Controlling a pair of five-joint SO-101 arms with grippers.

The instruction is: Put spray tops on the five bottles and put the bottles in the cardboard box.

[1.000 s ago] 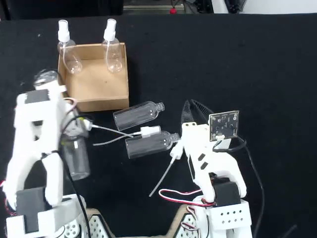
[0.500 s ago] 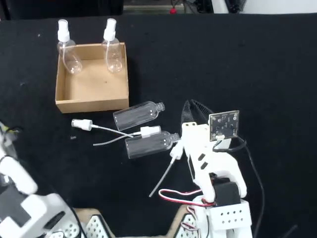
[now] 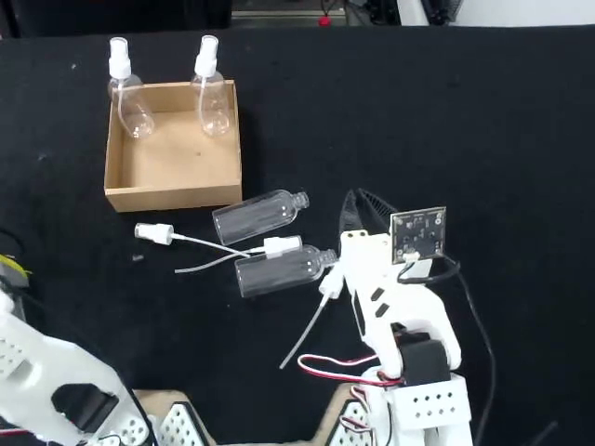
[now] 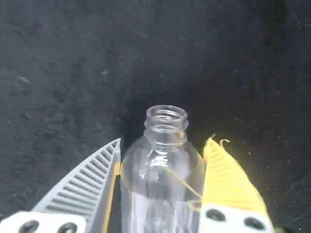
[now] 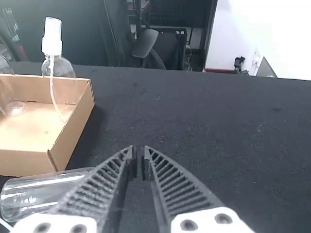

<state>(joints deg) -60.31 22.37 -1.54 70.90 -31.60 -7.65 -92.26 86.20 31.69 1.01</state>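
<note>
Clear uncapped plastic bottle [image 4: 163, 187] is being released by the left gripper [image 4: 165, 141], long axis along the jaws, open neck pointing away from the wrist, per the left wrist view; the high view locates a loose white spray top [image 3: 282, 245] nearer the empty, closed right gripper [image 3: 356, 197].

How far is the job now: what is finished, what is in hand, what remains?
Done: two capped bottles stand in the box. In hand: the left gripper is letting go of a third bottle, without top. Left: that one and two lying bottles need the three loose tops, then boxing. The right gripper is shut, empty.
</note>
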